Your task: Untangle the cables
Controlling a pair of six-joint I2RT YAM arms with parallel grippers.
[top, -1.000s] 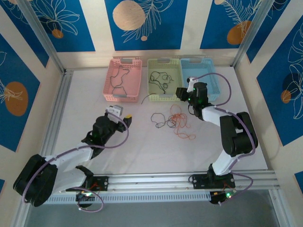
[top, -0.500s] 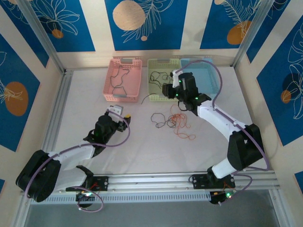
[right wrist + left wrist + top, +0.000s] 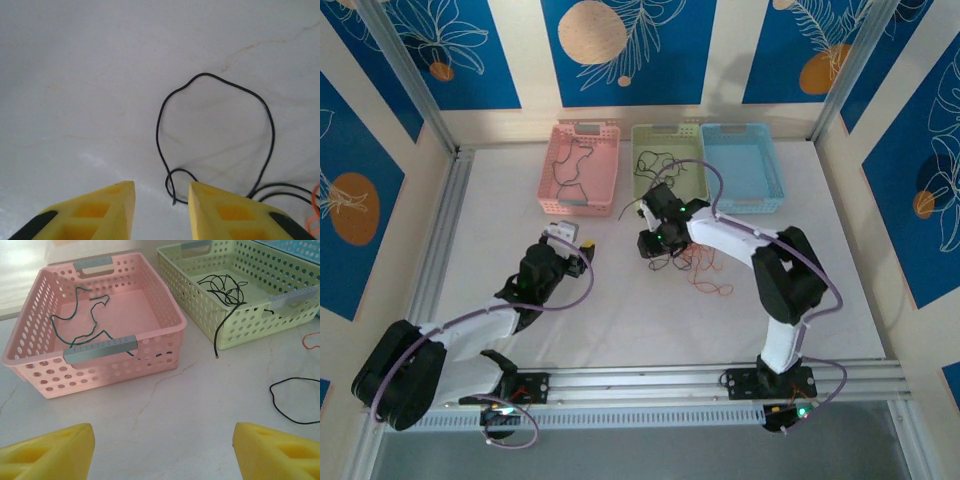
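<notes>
Cables (image 3: 695, 262) litter white table (image 3: 620, 320); left end effector (image 3: 162, 440), right end effector (image 3: 160, 189) both open, empty.

A thin black cable (image 3: 201, 74) lies looped on the table (image 3: 200, 405) just before the green basket (image 3: 250, 325), with an orange-red cable (image 3: 703, 266) squiggled beside it. A second black cable (image 3: 226, 287) sits bunched inside that basket, one end drooping over its near wall. A dark green cable (image 3: 80, 325) sprawls in the pink basket (image 3: 150, 360) on its left.

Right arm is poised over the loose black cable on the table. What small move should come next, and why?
Probably lower the right gripper slightly and close on the black cable. Its fingers stand apart just above the table, and the cable's free end curls right between them, not yet gripped.
</notes>
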